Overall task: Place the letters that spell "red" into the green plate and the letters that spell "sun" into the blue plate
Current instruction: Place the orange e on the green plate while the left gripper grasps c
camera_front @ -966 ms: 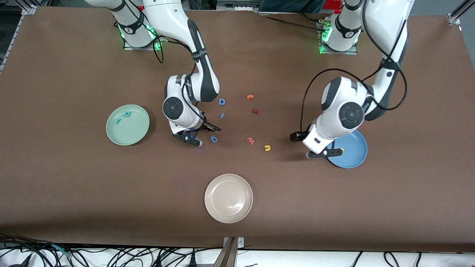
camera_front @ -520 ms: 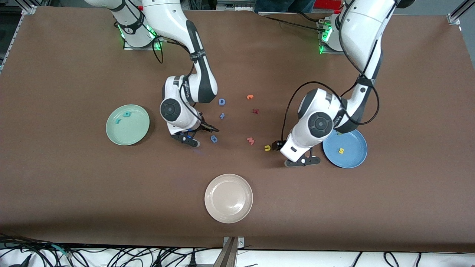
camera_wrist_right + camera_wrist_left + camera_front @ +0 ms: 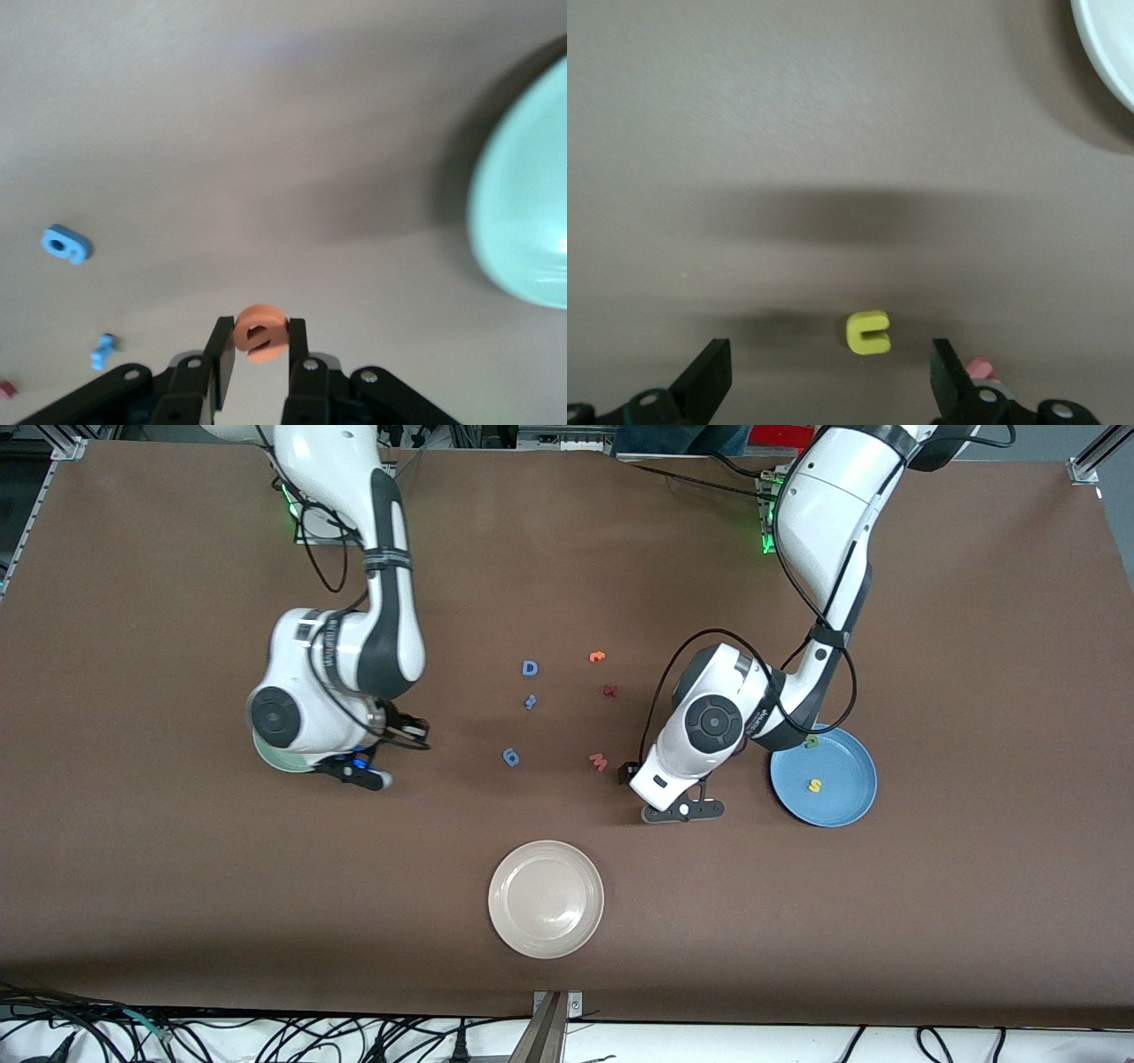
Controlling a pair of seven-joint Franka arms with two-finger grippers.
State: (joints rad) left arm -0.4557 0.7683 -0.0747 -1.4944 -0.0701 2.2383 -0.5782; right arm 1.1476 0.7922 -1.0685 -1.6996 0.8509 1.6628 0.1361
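Beside green plate (image 3: pixel 266 755), our right end effector (image 3: pixel 259 341) grips orange e (image 3: pixel 260 333), left end effector (image 3: pixel 824 381) open over yellow n (image 3: pixel 868 332), s (image 3: pixel 815 785) in blue plate (image 3: pixel 846 806)

Even, fairly bright overhead light falls on the desk (image 3: pixel 177 886), casting soft shadows beside each arm. The beige-white plate (image 3: pixel 546 899) shows faint glare. In the right wrist view the green plate (image 3: pixel 523 221) is smeared with blur; the left wrist view looks soft.
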